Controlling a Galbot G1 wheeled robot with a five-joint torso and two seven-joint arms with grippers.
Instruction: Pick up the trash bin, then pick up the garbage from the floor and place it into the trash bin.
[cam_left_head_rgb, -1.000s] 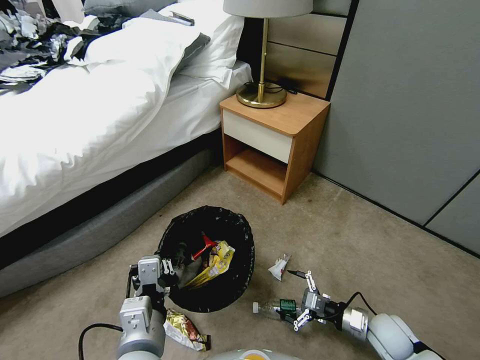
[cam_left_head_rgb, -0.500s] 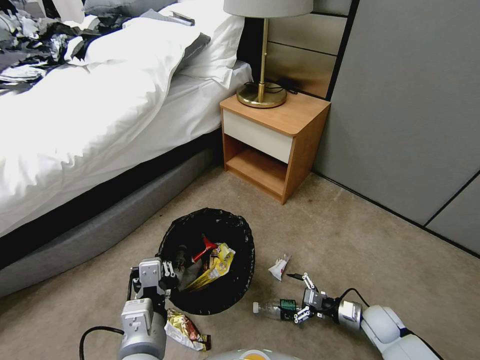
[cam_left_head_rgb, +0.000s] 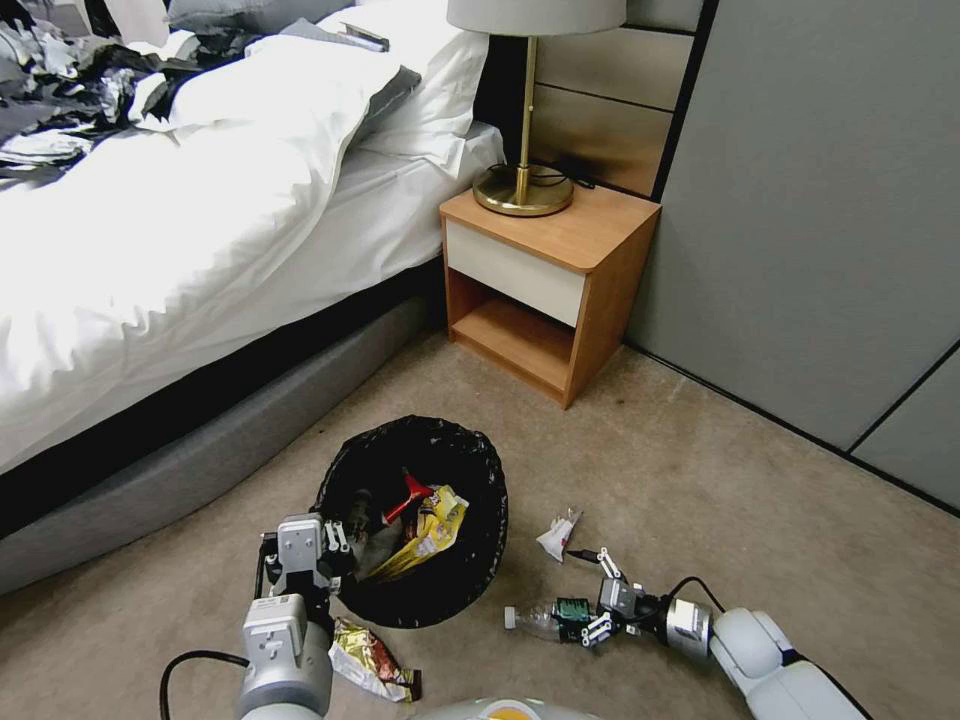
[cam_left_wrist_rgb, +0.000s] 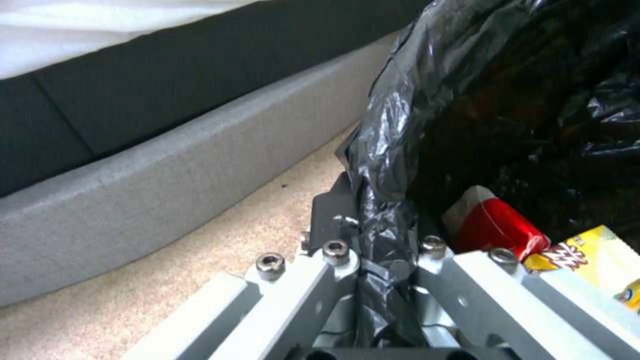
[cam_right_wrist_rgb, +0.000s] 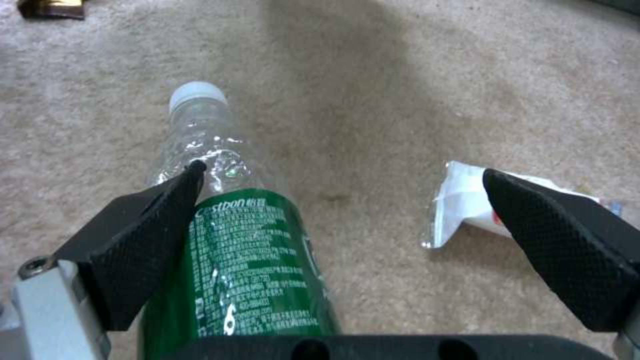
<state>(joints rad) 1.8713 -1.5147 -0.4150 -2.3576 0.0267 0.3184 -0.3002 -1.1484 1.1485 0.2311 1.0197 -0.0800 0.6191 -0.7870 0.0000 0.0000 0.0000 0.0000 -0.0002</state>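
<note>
Beige carpet (cam_left_head_rgb: 700, 470) runs between a white-sheeted bed (cam_left_head_rgb: 180, 250) and a grey panelled wall (cam_left_head_rgb: 820, 200), with a wooden nightstand (cam_left_head_rgb: 545, 285) in the corner carrying a brass lamp (cam_left_head_rgb: 525, 110). Taking the trash bin (cam_left_head_rgb: 415, 520) as the landmark: it is held just above the carpet in front of the nightstand, near the bed's grey base (cam_left_head_rgb: 200, 460), with open floor reaching from it toward the wall.

Its black liner (cam_left_wrist_rgb: 480, 100) is folded over the rim, and inside lie a red-white packet (cam_left_wrist_rgb: 493, 222) and a yellow wrapper (cam_left_head_rgb: 435, 530).

On the bin's near rim, bed side, the left gripper (cam_left_head_rgb: 335, 540) has its jaws closed on the rim, the bunched liner pinched between them in the left wrist view. On the carpet just in front of the bin, beside that arm, lies a shiny snack wrapper (cam_left_head_rgb: 372, 660).

On the bin's wall side lies a small clear bottle (cam_right_wrist_rgb: 227, 235) with a green label, flat on the carpet, its white cap pointing toward the bin. The right gripper (cam_left_head_rgb: 592, 605) is low at the bottle's label end, jaws spread wide. In the right wrist view one dark pad (cam_right_wrist_rgb: 143, 240) touches the bottle's side, and the other pad (cam_right_wrist_rgb: 567, 245) stands well off, over a small white packet (cam_right_wrist_rgb: 467, 200) lying on the carpet beyond the bottle. The bottle sits against one jaw rather than centred between them.
</note>
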